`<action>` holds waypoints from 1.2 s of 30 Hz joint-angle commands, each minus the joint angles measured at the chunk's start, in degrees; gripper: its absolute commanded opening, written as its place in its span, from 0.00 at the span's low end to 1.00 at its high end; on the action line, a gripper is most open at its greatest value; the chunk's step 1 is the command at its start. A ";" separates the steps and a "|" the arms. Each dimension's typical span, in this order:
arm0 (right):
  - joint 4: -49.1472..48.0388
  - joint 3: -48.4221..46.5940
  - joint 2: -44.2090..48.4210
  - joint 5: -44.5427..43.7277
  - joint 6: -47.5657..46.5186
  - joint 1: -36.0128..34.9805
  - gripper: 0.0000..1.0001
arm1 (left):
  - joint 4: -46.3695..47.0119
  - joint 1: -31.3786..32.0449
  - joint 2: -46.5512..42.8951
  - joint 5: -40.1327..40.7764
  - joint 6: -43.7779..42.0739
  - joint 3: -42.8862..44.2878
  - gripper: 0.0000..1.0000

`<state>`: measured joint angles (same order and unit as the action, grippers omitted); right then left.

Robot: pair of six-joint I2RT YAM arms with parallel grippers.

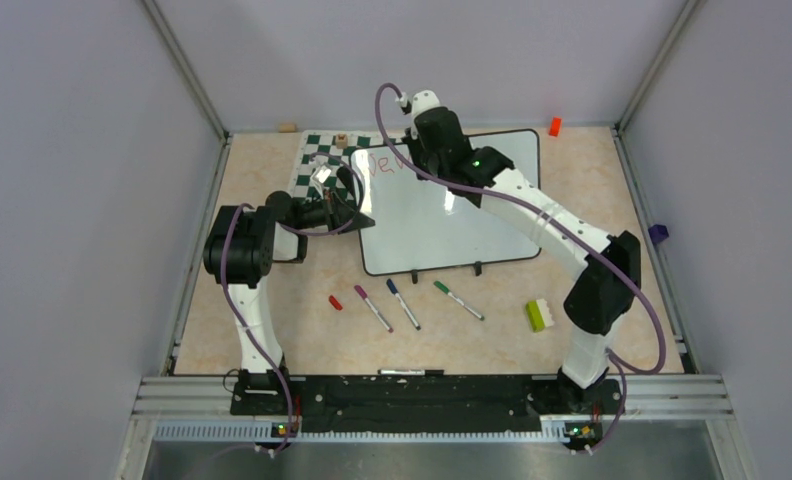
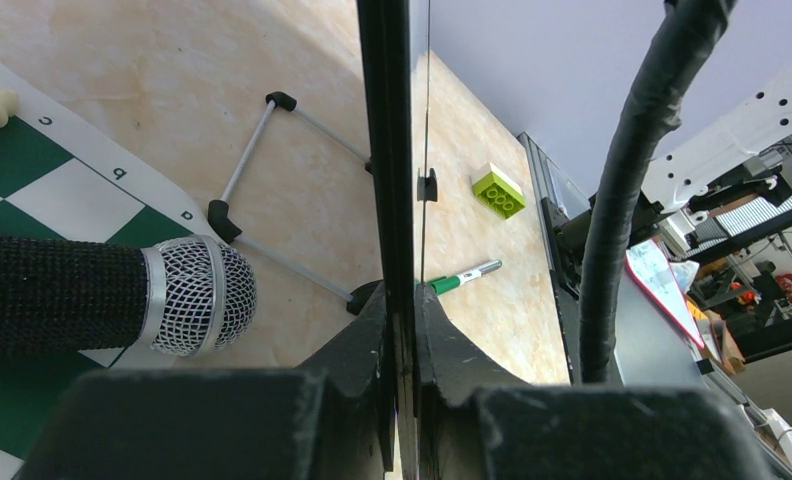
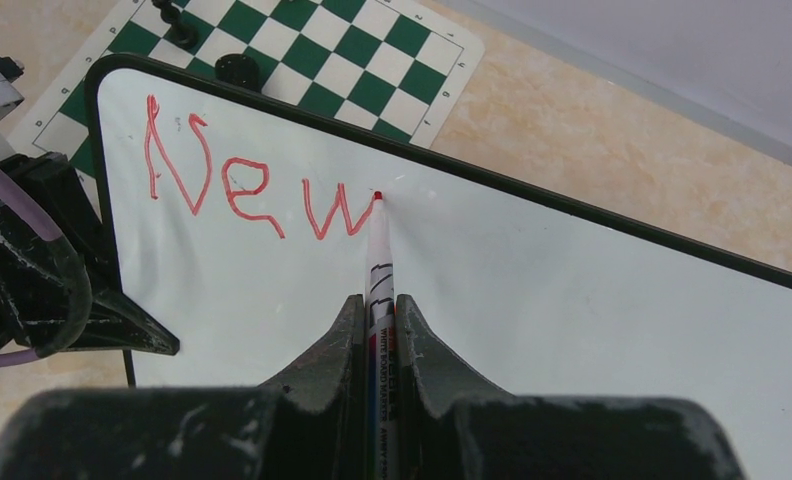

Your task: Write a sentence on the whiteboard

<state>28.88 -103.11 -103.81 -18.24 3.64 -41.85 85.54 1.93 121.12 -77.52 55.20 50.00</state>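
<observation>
The whiteboard (image 1: 452, 215) stands tilted on the table's far middle; it also shows in the right wrist view (image 3: 572, 300). Red writing (image 3: 252, 185) on its upper left reads "New". My right gripper (image 3: 379, 300) is shut on a red whiteboard marker (image 3: 379, 270), its tip touching the board at the end of the "w". My left gripper (image 2: 402, 300) is shut on the whiteboard's left edge (image 2: 387, 150), seen edge-on. In the top view the left gripper (image 1: 357, 212) is at the board's left side and the right gripper (image 1: 424, 150) is over its top left.
A green-and-white chessboard mat (image 1: 322, 160) with pieces lies behind the board's left. Purple, blue and green markers (image 1: 404, 303), a red cap (image 1: 335, 302) and a green-white brick (image 1: 540, 315) lie in front. A microphone (image 2: 102, 295) lies by the left gripper. An orange block (image 1: 554, 126) is far right.
</observation>
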 commanded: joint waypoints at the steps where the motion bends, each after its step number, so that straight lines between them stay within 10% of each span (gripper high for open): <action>1: -0.29 -0.63 3.14 0.39 0.47 0.98 0.00 | 7.28 -0.22 -1.51 -0.14 -4.65 -0.33 0.00; 36: -2.42 21.07 24.42 1.50 3.84 1.00 0.00 | 7.28 -0.47 3.24 0.24 -6.20 3.77 0.00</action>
<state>28.05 -82.61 -81.95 -16.45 6.33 -41.45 85.93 1.72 121.82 -77.87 54.00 50.70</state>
